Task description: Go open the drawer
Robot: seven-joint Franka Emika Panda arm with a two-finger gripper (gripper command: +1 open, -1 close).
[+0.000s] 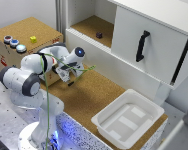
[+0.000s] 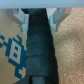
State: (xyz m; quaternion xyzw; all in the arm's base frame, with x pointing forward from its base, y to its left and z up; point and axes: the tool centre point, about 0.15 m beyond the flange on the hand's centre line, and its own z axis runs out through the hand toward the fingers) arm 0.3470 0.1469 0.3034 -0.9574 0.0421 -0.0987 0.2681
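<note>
The sliding door is a white panel with a black vertical handle at the exterior view's upper right. My gripper hangs low over the cork surface, far to the left of the handle and beside a cardboard box. In the wrist view the white fingers are part open, with a dark bar between them, over the box's blue print and the cork. The handle is out of the wrist view.
A white plastic bin sits on the cork at the front right. An open shelf to the left of the sliding door holds a small dark object. The box carries coloured buttons. A green cable crosses the arm.
</note>
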